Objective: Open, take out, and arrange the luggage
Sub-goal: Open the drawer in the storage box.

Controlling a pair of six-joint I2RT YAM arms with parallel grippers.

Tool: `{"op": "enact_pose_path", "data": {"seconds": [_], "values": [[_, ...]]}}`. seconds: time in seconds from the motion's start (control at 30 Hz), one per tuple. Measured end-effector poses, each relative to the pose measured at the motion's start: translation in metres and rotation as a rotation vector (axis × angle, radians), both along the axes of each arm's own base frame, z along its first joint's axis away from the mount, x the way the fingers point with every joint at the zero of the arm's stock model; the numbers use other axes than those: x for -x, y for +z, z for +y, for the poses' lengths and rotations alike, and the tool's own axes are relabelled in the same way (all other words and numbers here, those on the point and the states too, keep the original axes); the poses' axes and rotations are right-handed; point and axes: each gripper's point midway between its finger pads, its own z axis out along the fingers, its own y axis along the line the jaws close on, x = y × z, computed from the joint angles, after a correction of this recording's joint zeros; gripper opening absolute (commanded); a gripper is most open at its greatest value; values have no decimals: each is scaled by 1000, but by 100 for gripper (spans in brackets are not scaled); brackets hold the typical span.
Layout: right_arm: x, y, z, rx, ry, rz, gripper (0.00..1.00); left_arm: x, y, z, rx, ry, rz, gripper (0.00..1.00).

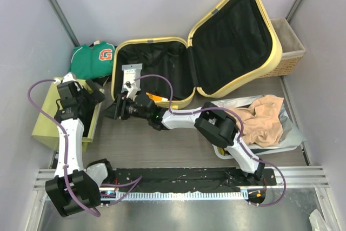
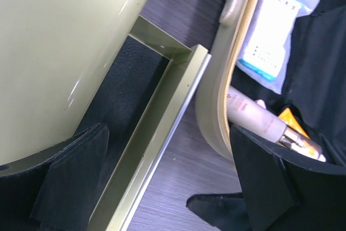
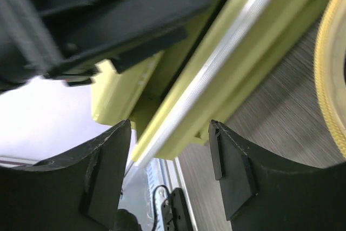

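The luggage (image 1: 162,63) is seen lying open on the table (image 1: 162,144) in the top view. Its base half is laid flat at about 11 o'clock of the table's middle, and its lid is propped up towards 1 o'clock. A white packet (image 1: 131,74) and an orange item (image 1: 154,97) are seen inside the base, on the black lining.

The right gripper (image 1: 114,109) is held just outside the near left corner of the luggage, so that the base lies at about 1 o'clock from it. In the right wrist view its fingers (image 3: 108,177) are parted, nothing is held between them, and the luggage's zipper edge (image 3: 332,79) is seen at 3 o'clock.

The left gripper (image 1: 97,94) is held over the yellow-green box (image 1: 46,125), with the luggage at about 2 o'clock from it. Its jaws are spread wide and nothing is gripped. In the left wrist view the luggage's rim (image 2: 216,106) is seen at 3 o'clock, with a pale tube (image 2: 254,114) lying just inside it.
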Motion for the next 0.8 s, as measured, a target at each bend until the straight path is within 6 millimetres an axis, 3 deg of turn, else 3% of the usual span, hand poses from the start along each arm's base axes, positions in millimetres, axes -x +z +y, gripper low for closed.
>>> {"op": "enact_pose_path", "data": {"seconds": [0.17,0.4,0.63,0.8], "values": [[3,-22,13,65,15,26,73,4,-3,5,-26,14,21,100],[15,-33,28,67,60,36,74,8,0,6,-39,21,17,100],[10,-30,45,29,64,51,74,10,7,8,-47,30,-5,100],[7,-25,58,-5,74,51,67,9,8,9,-43,36,-11,100]]}}
